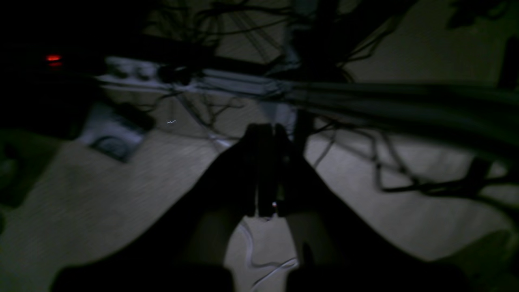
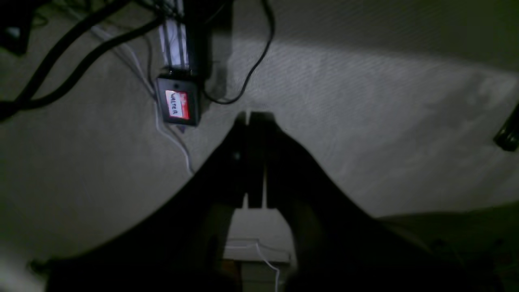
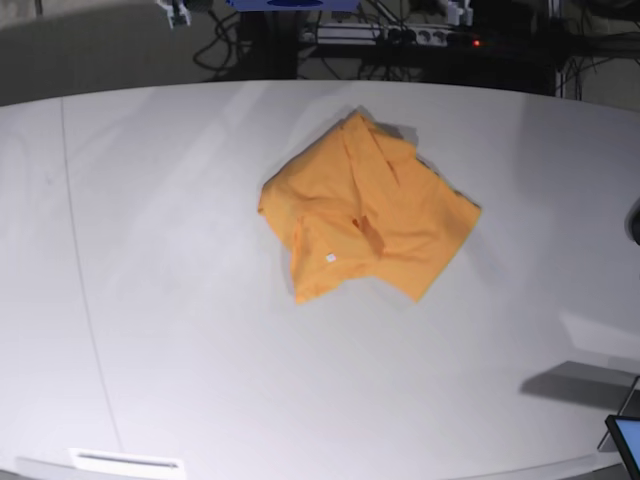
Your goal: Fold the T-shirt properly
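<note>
The orange-yellow T-shirt (image 3: pixel 370 215) lies crumpled in a loose heap near the middle of the white table (image 3: pixel 150 300), with a small white tag (image 3: pixel 331 258) showing on its front part. Small parts of both arms appear at the top edge of the base view. In the left wrist view, my left gripper (image 1: pixel 267 129) is shut with nothing in it, above carpet and cables. My right gripper (image 2: pixel 248 117) is likewise shut and empty over carpet in the right wrist view. Both wrist views are dark, and the T-shirt is out of their sight.
A black box with a red and white label (image 2: pixel 178 103) and dark cables (image 2: pixel 61 69) lie on the carpet. A power strip with a red light (image 1: pixel 53 59) sits among tangled wires. A screen corner (image 3: pixel 625 440) shows at the table's front right.
</note>
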`<state>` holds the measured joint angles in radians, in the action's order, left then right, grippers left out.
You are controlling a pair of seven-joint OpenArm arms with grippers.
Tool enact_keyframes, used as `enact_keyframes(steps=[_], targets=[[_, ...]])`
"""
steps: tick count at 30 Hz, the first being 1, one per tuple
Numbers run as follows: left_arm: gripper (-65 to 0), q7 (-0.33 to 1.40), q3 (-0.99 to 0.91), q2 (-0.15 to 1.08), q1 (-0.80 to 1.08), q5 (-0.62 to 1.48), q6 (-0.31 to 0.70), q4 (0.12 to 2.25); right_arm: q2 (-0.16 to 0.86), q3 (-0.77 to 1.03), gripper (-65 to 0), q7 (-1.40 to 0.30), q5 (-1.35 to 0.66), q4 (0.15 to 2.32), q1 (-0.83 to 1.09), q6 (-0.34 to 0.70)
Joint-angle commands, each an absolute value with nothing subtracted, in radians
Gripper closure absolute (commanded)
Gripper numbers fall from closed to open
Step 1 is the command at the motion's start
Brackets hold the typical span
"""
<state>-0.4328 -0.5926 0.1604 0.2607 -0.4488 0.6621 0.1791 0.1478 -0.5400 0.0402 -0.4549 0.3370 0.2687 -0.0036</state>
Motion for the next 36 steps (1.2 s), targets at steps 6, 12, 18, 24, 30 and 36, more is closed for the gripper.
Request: enact_keyframes(steps=[6, 12, 18, 24, 30, 36], targets=[[0.0, -0.44, -0.593, 0.147, 0.166, -0.581, 0.561, 0.147, 0.108, -0.536, -0.3, 0.036, -0.466, 0.243, 0.151, -0.007], [0.0, -0.297, -0.593, 0.099, 0.091, -0.662, 0.441, 0.145, 0.025, -0.374, -0.3, 0.042, -0.467, 0.194, 0.131, -0.008], [0.0, -0.174, -0.593, 0.071, 0.05, -0.745, 0.438, 0.147, -0.024, -0.222, -0.3, 0.044, -0.466, 0.189, 0.131, -0.008], [0.0, -0.174, -0.593, 0.061, 0.05, -0.753, 0.438, 0.147, -0.025, -0.213, -0.3, 0.101, -0.466, 0.188, 0.136, -0.008], [0.0, -0.174, -0.593, 0.061, 0.053, -0.753, 0.438, 0.147, -0.027, -0.213, -0.3, 0.16, -0.466, 0.154, 0.14, -0.008], [0.0, -0.17, -0.593, 0.061, 0.054, -0.753, 0.438, 0.147, -0.027, -0.213, -0.3, 0.171, -0.466, 0.151, 0.143, -0.008]])
